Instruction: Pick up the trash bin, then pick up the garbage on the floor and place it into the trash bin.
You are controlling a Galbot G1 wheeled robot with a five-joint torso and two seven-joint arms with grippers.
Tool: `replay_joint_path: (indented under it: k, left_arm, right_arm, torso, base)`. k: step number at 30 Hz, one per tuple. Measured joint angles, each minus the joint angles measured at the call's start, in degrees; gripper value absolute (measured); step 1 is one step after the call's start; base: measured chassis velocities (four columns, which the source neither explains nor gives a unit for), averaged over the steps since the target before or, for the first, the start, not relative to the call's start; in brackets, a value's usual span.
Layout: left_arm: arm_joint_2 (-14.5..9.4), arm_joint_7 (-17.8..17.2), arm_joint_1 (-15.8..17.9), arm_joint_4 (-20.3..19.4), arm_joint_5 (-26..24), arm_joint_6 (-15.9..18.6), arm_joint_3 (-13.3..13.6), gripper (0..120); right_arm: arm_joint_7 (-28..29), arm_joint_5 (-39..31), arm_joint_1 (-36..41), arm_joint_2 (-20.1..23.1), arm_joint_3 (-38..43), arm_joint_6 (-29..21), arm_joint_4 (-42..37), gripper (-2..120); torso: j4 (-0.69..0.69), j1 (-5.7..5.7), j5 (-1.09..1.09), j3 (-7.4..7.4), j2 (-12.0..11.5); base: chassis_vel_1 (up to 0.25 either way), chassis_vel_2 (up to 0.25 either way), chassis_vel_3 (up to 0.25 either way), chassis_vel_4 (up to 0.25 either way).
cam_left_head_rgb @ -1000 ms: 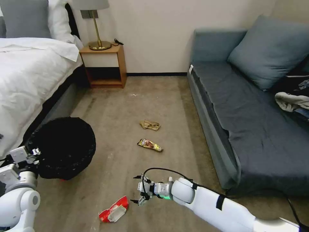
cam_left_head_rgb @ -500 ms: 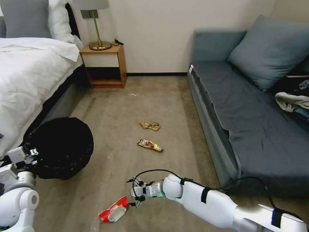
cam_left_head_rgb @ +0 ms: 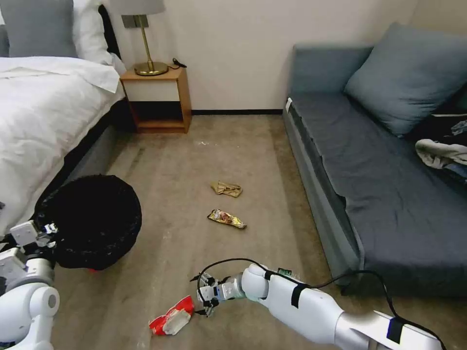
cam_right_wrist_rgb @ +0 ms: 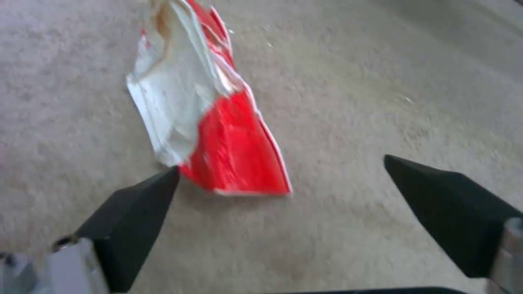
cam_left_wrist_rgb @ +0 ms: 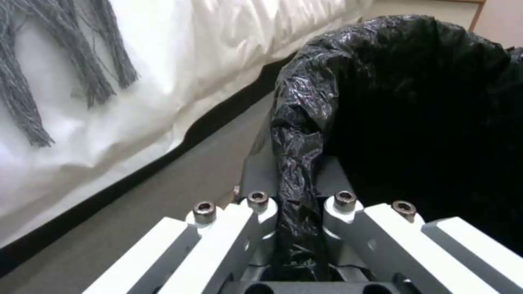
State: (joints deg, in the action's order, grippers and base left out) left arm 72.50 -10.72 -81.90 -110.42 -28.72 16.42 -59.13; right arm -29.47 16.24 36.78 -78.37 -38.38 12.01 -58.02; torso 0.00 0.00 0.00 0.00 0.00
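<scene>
The trash bin [cam_left_head_rgb: 92,221], lined with a crinkly black bag, hangs at the left beside the bed. My left gripper [cam_left_head_rgb: 41,232] is shut on its rim, and the left wrist view shows the left gripper [cam_left_wrist_rgb: 300,204] pinching the bag-covered edge of the trash bin [cam_left_wrist_rgb: 414,102]. A crushed red-and-white packet [cam_left_head_rgb: 171,317] lies on the floor. My right gripper [cam_left_head_rgb: 200,297] is open, low and just right of it. In the right wrist view the right gripper [cam_right_wrist_rgb: 282,163] stands apart, with the packet [cam_right_wrist_rgb: 218,134] just ahead. A gold wrapper [cam_left_head_rgb: 226,218] and tan paper [cam_left_head_rgb: 227,188] lie farther off.
A white bed [cam_left_head_rgb: 39,121] runs along the left, with a wooden nightstand [cam_left_head_rgb: 158,99] and lamp behind it. A grey-blue sofa [cam_left_head_rgb: 384,194] with a cushion and some clothes fills the right. Open carpet lies between them.
My right gripper has moved left and lower, nearing the red-and-white packet. The bin and left gripper have shifted slightly left.
</scene>
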Motion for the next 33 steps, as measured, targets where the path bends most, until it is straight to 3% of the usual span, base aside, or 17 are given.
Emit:
replay_joint_path:
  k: [26,33]
  left_arm:
    - [-0.04,-0.12,-0.5,-0.18,-0.01,0.2,-0.23,6]
    - [-0.03,-0.14,-0.83,-0.23,-0.02,0.21,-0.02,6]
  right_arm:
    - [-3.23,3.11,1.87,-0.39,2.21,2.65,-0.49,1]
    - [-2.88,1.12,2.33,0.46,4.61,4.04,-1.92,0]
  torso:
    - [0.0,0.0,0.0,0.0,0.0]
    - [0.0,-0.01,0.0,0.0,0.0]
  base:
    - [0.0,0.0,0.0,0.0]
    - [0.0,0.0,0.0,0.0]
